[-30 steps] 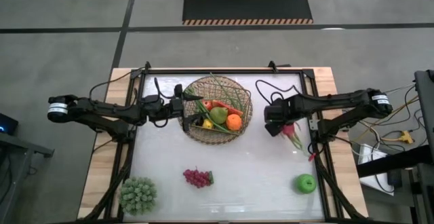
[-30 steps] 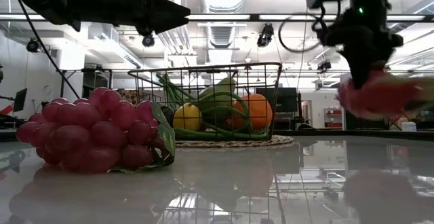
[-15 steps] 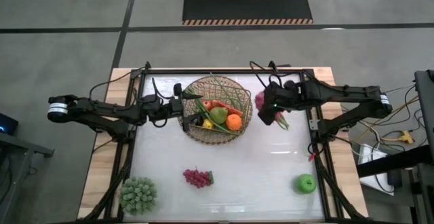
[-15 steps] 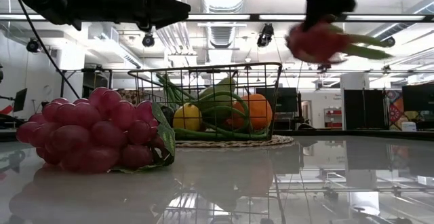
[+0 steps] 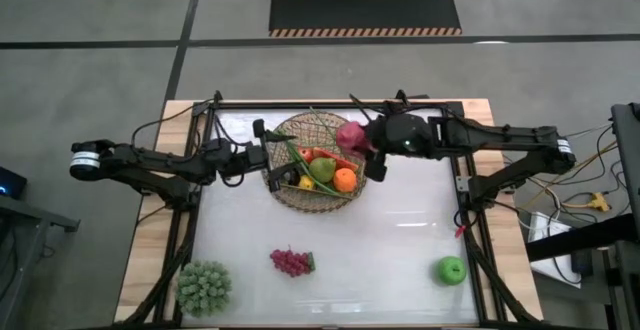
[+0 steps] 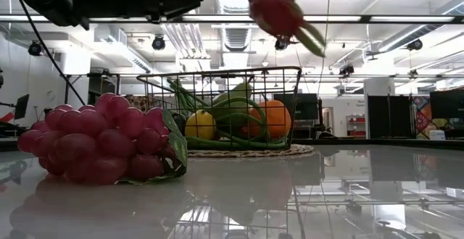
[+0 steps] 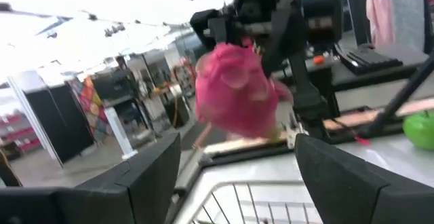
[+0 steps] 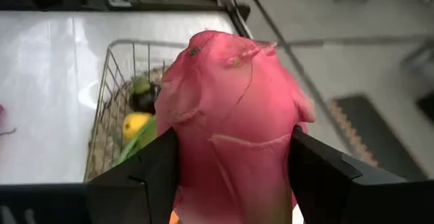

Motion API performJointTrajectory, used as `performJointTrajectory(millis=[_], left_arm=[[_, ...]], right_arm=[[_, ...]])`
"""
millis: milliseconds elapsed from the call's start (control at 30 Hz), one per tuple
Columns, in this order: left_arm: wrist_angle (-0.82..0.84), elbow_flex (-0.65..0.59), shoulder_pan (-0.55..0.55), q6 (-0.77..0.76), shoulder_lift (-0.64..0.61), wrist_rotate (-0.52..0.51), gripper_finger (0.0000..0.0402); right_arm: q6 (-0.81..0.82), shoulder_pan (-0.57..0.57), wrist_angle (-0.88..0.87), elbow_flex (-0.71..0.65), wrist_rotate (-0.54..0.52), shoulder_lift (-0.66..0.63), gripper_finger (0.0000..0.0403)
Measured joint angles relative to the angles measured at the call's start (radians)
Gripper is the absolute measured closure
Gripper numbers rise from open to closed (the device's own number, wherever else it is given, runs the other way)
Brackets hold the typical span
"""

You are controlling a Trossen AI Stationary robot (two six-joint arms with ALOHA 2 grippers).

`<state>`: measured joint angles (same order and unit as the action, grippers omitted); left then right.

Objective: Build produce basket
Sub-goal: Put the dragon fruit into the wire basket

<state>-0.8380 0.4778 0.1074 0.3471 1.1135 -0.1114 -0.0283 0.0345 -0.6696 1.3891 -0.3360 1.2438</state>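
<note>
High view: the pink toy dragon fruit [image 5: 350, 134] is held tight in the right gripper [image 5: 362, 142], up in the air just over the rim of the round tan woven basket [image 5: 318, 161]. The basket is below it, toward the left gripper [image 5: 262, 156], whose fingers are spread wide at the other rim. The basket floor is partly hidden by fruit.

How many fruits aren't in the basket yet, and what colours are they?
Green: 2, the apple and the bumpy bunch
Purple-red: 1, the grapes
Pink: 1, the dragon fruit, held up in the right pincer
Total: 4
</note>
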Motion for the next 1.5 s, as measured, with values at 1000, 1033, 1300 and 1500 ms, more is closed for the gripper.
performJointTrajectory(millis=[1000, 1033, 1300, 1500], left_arm=[[-0.15, -0.061, 0.004, 0.088, -0.062, -0.1, 0.013], [-0.149, -0.067, 0.004, 0.088, -0.066, -0.1, 0.013], [-0.149, -0.072, 0.004, 0.085, -0.07, -0.104, 0.013], [-0.148, -0.072, 0.004, 0.082, -0.07, -0.104, 0.013]], right_arm=[[-0.124, 0.204, 0.242, -0.001, 0.217, 0.283, 0.0184], [-0.122, 0.206, 0.241, -0.001, 0.216, 0.29, 0.0184], [-0.095, 0.207, 0.241, -0.001, 0.213, 0.333, 0.0184], [-0.091, 0.208, 0.237, -0.001, 0.214, 0.356, 0.0184]])
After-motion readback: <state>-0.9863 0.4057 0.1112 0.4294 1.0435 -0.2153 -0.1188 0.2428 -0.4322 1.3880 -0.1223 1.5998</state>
